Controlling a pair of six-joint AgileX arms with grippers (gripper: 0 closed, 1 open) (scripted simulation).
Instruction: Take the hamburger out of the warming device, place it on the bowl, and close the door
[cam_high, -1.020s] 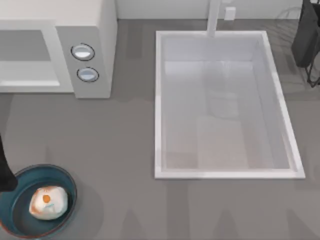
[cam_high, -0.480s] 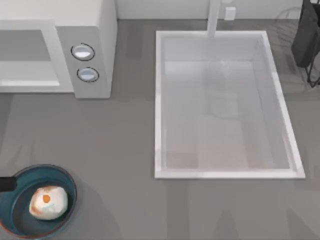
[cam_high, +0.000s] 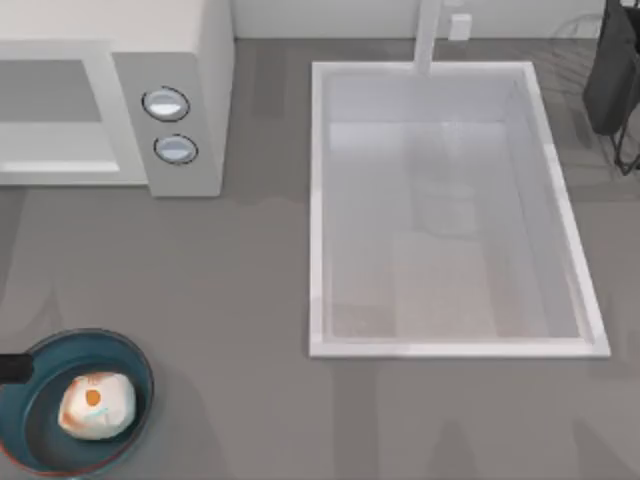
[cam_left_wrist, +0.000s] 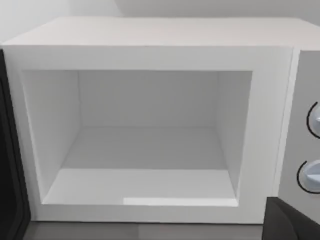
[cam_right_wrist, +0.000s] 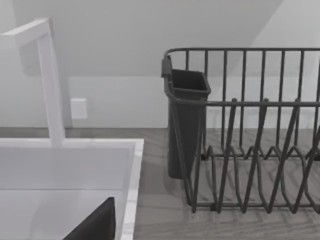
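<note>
The hamburger (cam_high: 97, 405), a cream-white lump with an orange spot, lies inside the dark teal bowl (cam_high: 140, 372) at the table's front left. Nothing is holding it. A small dark part of my left gripper (cam_high: 12, 368) shows at the left edge, just beside the bowl's rim. The white warming device (cam_high: 190, 40) stands at the back left, its cavity (cam_left_wrist: 150, 150) open and empty. Its two knobs (cam_high: 166, 104) face the table. A dark upright strip (cam_left_wrist: 7, 150) beside the opening may be the door; I cannot tell. A dark part of my right gripper (cam_right_wrist: 95, 225) shows low in my right wrist view.
A large white sink (cam_high: 318, 200) with a white tap (cam_high: 428, 35) takes up the middle and right of the table. A dark wire dish rack (cam_right_wrist: 250, 150) with a cutlery cup (cam_right_wrist: 187, 115) stands at the back right. Bare grey tabletop lies between the warming device, bowl and sink.
My left arm is still at the bowl's edge; now a small dark bit of it shows. The hamburger and bowl have stayed put.
</note>
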